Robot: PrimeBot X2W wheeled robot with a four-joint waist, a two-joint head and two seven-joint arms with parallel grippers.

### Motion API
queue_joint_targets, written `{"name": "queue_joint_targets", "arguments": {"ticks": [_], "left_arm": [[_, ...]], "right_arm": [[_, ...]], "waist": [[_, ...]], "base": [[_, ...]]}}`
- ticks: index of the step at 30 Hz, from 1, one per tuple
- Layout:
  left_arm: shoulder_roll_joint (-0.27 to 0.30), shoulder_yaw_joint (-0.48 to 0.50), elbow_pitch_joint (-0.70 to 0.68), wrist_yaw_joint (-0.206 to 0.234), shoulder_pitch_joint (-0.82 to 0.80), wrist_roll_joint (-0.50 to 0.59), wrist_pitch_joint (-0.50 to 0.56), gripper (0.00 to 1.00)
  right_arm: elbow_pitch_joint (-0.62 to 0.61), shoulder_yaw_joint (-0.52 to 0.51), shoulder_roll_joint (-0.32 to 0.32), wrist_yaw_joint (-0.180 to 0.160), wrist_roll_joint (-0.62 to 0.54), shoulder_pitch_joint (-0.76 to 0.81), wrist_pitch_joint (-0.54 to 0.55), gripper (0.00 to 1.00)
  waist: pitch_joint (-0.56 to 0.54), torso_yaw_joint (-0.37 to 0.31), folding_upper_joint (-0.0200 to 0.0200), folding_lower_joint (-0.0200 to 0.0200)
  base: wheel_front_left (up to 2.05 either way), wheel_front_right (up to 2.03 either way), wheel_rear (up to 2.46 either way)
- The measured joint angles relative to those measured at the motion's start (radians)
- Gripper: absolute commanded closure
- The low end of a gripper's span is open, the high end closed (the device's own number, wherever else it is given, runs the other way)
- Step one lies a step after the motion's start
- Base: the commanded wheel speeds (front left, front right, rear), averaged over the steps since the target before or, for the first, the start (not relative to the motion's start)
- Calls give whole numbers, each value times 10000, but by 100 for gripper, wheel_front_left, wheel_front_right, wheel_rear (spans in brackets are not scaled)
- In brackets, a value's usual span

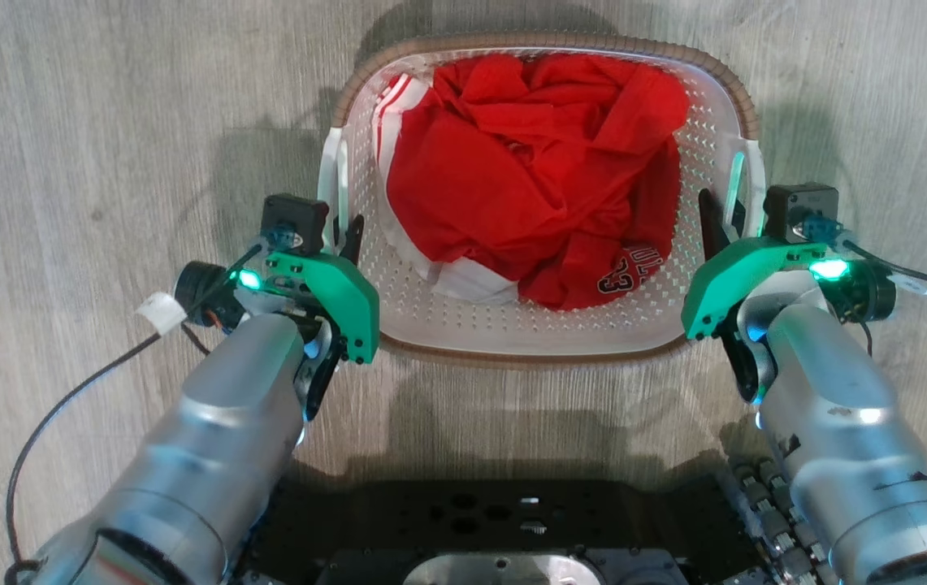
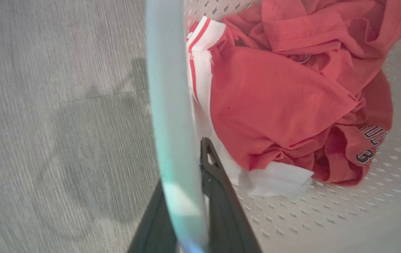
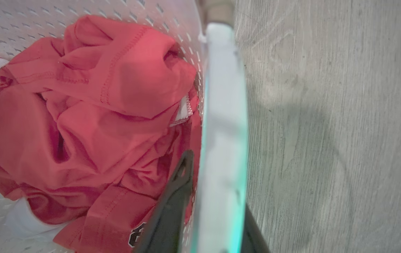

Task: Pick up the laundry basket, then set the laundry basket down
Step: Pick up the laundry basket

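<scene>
The laundry basket, white and perforated with a brown rim, stands on the grey floor straight ahead of me. Crumpled red clothes with white trim lie inside it. My left gripper is at the basket's left white handle, which runs between its two dark fingers, shut on it. On the other side, my right gripper holds the right handle the same way, one finger inside the basket wall. Whether the basket rests on the floor or hangs just above it, I cannot tell.
Grey wood-grain floor spreads on all sides of the basket. My black base lies just below the basket's near rim. A dark cable loops off my left forearm.
</scene>
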Motion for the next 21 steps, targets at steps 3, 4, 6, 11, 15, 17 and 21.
{"name": "queue_joint_targets", "arguments": {"ticks": [3,4,6,11,15,17,21], "left_arm": [[4,-207,12,35,4,-245,0,100],[6,-270,27,52,4,-316,0,100],[10,-414,75,84,4,-430,0,100],[10,-617,180,109,23,-698,0,100],[8,-815,364,109,117,-917,0,100],[6,-943,439,105,270,-1030,-2,100],[0,-1191,600,98,640,-1308,96,100]], "right_arm": [[167,50,0,0,100,-10,0,100],[184,79,0,0,153,-10,0,100],[226,146,0,0,251,-12,0,100],[453,405,-2,0,504,-12,0,100],[715,708,0,0,788,-7,2,100],[886,878,2,0,961,6,2,100],[1377,1358,21,0,1394,89,4,100]], "waist": [[-127,21,0,0],[-176,26,0,0],[-287,30,1,0],[-627,10,1,0],[-1004,-30,1,0],[-1232,-56,1,0],[-1758,-109,1,-1]], "base": [[0,0,0],[0,0,0],[0,0,0],[0,0,0],[0,0,0],[0,0,0],[0,0,0]]}}
